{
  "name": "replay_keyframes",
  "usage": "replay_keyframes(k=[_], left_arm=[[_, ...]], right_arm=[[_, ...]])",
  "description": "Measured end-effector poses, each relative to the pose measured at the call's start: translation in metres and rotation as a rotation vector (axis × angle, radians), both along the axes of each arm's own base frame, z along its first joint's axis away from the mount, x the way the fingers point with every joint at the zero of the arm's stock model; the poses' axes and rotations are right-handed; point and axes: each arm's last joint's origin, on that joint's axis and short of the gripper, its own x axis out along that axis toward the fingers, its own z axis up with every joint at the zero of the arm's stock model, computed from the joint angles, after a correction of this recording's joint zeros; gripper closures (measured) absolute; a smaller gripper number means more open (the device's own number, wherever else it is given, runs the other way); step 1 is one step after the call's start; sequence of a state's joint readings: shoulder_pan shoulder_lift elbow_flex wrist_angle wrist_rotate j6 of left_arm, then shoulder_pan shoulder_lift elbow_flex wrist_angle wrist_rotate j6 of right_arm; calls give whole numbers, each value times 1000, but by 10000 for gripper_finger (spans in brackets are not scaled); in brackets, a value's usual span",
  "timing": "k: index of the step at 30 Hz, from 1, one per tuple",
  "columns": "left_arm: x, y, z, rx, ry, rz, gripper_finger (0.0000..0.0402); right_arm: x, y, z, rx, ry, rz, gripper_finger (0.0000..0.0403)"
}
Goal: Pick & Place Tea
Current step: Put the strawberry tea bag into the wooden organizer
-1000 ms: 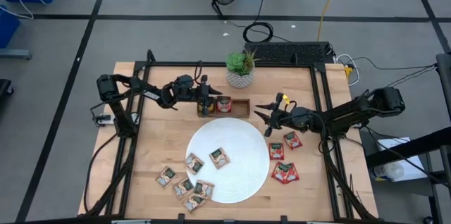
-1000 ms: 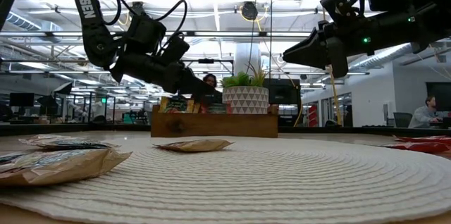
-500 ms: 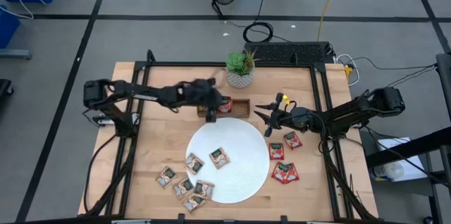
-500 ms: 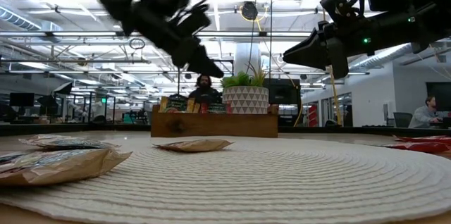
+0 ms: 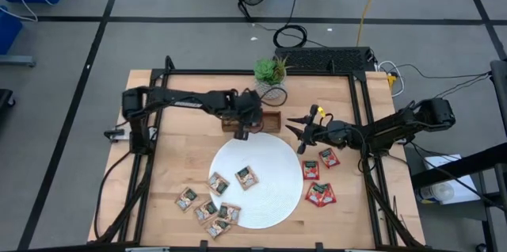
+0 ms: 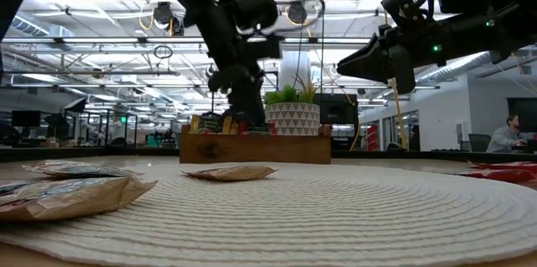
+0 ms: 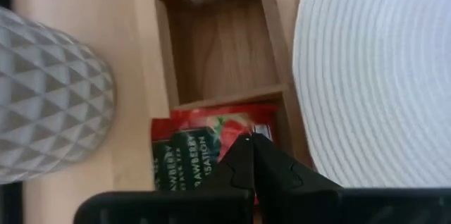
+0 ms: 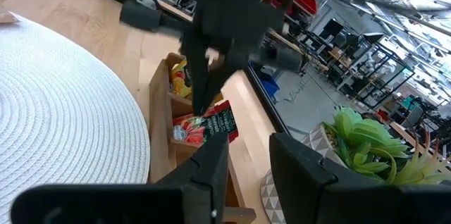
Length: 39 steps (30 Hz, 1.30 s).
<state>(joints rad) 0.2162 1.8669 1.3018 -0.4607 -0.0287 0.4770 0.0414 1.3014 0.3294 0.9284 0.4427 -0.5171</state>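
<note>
My left gripper (image 5: 242, 131) is shut and points steeply down over the wooden tray (image 5: 269, 121). Its tips (image 7: 251, 143) are at a red tea sachet (image 7: 190, 150) that stands in the tray's middle compartment. My right gripper (image 5: 299, 135) hovers level and open to the right of the tray, with nothing between its fingers (image 8: 211, 164). Tan sachets (image 5: 246, 177) lie flat on the white plate (image 5: 273, 196) and on the table near its left rim (image 5: 206, 208). Red sachets (image 5: 320, 194) lie flat on the table right of the plate. My left gripper's shut fingertips (image 8: 201, 108) come from above at the top edge of the red sachet (image 8: 211, 127) in the tray. I cannot tell whether they touch it.
A potted plant in a white faceted pot (image 5: 270, 84) stands just beyond the tray. The tray's right compartment (image 7: 225, 48) holds no sachet, and its left one holds yellow and tan sachets (image 8: 180, 76). Bare wood lies left of the plate (image 5: 178, 153).
My left gripper has moved from the tray's left end, swung a little toward the table's right along the tray, and tipped from nearly level to steeply down over the middle compartment. My right gripper has kept still.
</note>
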Motion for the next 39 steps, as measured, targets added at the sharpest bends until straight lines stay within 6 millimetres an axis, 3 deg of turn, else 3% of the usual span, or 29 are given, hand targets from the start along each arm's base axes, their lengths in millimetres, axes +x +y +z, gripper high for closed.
replay_keyframes(k=[7,25,33,39], left_arm=[[10,1,-26,-69,77,-25,400],[11,21,-39,-53,84,96,401],[15,8,-38,63,97,118,399],[16,-5,-39,86,123,7,397]], right_arm=[[0,0,0,0,0,0,312],[0,0,0,-3,5,0,312],[0,0,0,-3,6,0,312],[0,0,-1,-3,7,0,312]])
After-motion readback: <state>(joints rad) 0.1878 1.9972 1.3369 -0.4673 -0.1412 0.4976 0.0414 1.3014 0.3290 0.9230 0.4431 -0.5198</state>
